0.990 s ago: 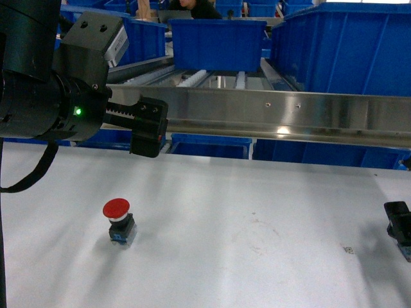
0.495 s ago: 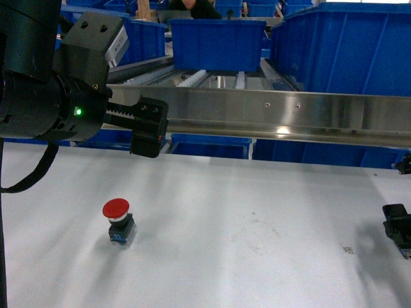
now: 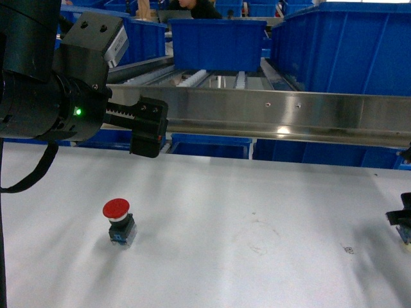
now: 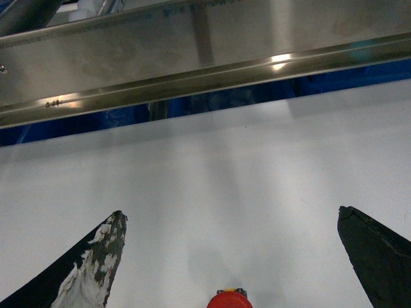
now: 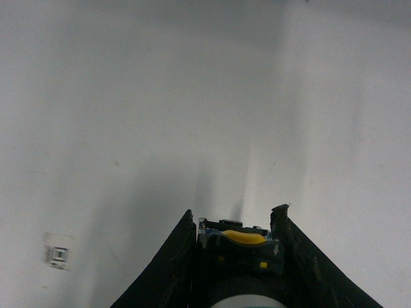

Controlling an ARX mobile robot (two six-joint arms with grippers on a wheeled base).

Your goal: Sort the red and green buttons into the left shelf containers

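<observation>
Left claw (image 3: 149,128) hangs in the head view above the white table (image 3: 257,192), ahead of the steel shelf rail (image 3: 289,112); from this angle I cannot tell how its fingers stand. Below it and a little left, the red button (image 3: 118,219) stands upright on the table, apart from the claw. Blue bins (image 3: 218,40) sit on the shelf behind the rail. At the right edge only a dark bit of the right claw (image 3: 403,218) shows, low over the table.

Seen from the left wrist, the left claw (image 4: 231,256) is spread wide, its two dark fingertips (image 4: 106,247) far apart, with the red cap (image 4: 230,300) at the bottom edge between them, touching neither.

From the right wrist, the right claw (image 5: 234,224) pinches a dark button body (image 5: 239,244) with a yellow part; its cap is hidden.
</observation>
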